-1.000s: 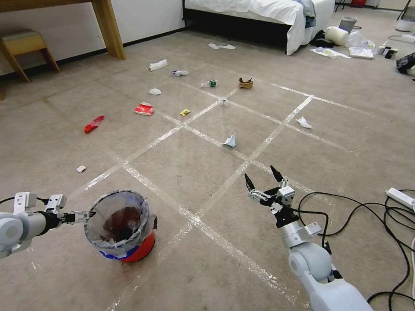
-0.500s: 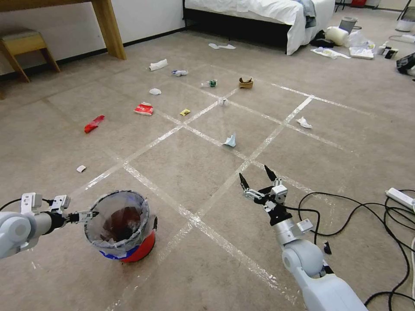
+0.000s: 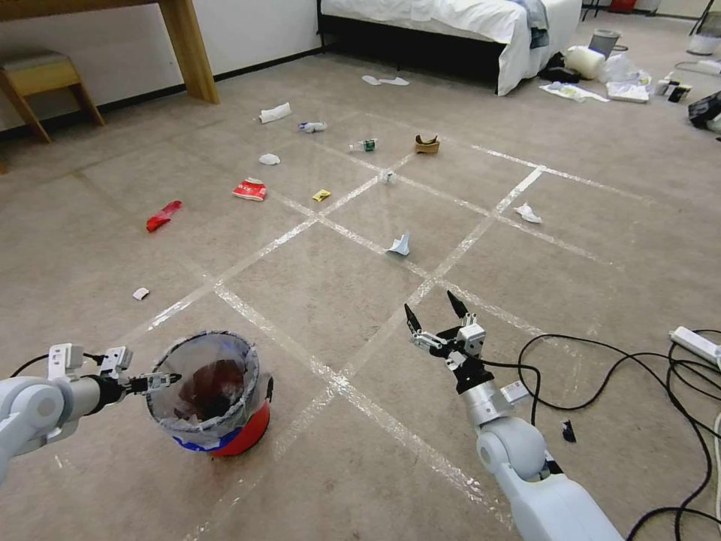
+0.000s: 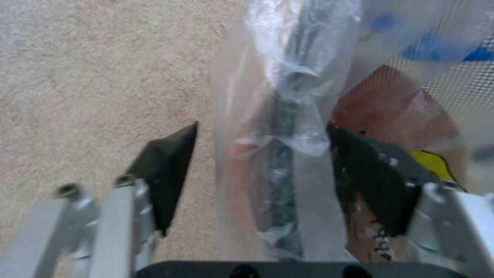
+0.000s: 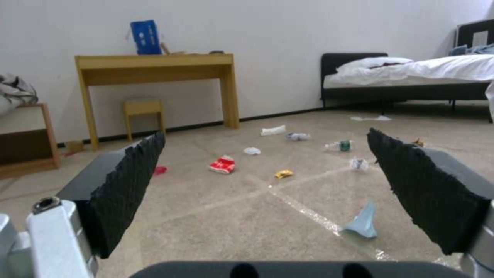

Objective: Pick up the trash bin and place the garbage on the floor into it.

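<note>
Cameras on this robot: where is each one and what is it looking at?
Head view: high on the robot, looking down at the carpet; both arms show, left gripper at the trash bin, right gripper open.
Left wrist view: on the left arm, its fingers straddling the bin's bagged rim.
Right wrist view: low, facing the room past its own fingers.
Shared: head and right wrist views both show the blue scrap.
</note>
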### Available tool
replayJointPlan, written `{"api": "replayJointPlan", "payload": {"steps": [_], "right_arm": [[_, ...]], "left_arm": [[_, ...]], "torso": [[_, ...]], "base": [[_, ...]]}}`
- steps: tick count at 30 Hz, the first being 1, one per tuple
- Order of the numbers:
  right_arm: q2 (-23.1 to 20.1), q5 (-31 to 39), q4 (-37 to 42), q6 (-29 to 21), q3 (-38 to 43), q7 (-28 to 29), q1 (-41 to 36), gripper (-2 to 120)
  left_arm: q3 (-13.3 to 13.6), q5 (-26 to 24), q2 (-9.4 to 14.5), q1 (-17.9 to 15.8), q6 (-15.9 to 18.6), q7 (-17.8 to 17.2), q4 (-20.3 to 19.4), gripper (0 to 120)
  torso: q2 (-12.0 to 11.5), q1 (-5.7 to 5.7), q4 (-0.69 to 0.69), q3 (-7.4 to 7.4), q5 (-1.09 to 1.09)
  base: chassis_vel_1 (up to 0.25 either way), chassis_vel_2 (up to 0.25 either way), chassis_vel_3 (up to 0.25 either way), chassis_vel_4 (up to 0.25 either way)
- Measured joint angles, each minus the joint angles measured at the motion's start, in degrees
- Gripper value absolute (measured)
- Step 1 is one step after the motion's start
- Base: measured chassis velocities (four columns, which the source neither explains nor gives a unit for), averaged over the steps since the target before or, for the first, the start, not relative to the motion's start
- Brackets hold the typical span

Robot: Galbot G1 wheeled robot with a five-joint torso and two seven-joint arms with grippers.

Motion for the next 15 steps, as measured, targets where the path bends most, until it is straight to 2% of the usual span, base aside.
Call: {"api": "replayJointPlan", "payload": {"steps": [2,3,8,9,12,13,15], "right_arm": [[-0.1,0.0,0.1,0.0,0.0,0.0,0.0,100],[-0.1,0.0,0.1,0.0,0.0,0.0,0.0,100],[-0.3,0.0,0.5,0.0,0.0,0.0,-0.5,100],[-0.3,0.0,0.5,0.0,0.0,0.0,-0.5,100],[-0.5,0.0,0.8,0.0,0.2,0.1,-0.8,100],[-0.5,0.0,0.8,0.0,0.2,0.1,-0.8,100],[-0.6,0.1,1.0,0.0,0.3,0.2,-1.0,100]], "left_arm": [[0.1,-0.3,0.0,0.2,0.3,-0.9,-0.3,57],[0.1,-0.3,0.0,0.2,0.3,-0.9,-0.3,57],[0.0,-0.9,0.6,0.8,0.4,-1.5,-0.9,38],[0.0,-0.9,0.6,0.8,0.4,-1.5,-0.9,38],[-0.3,-1.7,0.7,1.2,0.5,-2.9,-1.3,23],[-0.3,-1.7,0.7,1.2,0.5,-2.9,-1.3,23],[-0.3,-2.0,0.5,1.2,0.5,-3.7,-1.5,15]], "torso": [[0.0,0.00,0.00,0.00,0.00],[0.0,0.00,0.00,0.00,0.00],[0.0,0.00,0.00,0.00,0.00],[0.0,0.00,0.00,0.00,0.00],[0.0,0.00,0.00,0.00,0.00],[0.0,0.00,0.00,0.00,0.00],[0.0,0.00,0.00,0.00,0.00]], "base": [[0.000,0.000,0.000,0.000],[0.000,0.000,0.000,0.000],[0.000,0.000,0.000,0.000],[0.000,0.000,0.000,0.000],[0.000,0.000,0.000,0.000],[0.000,0.000,0.000,0.000],[0.000,0.000,0.000,0.000]]}}
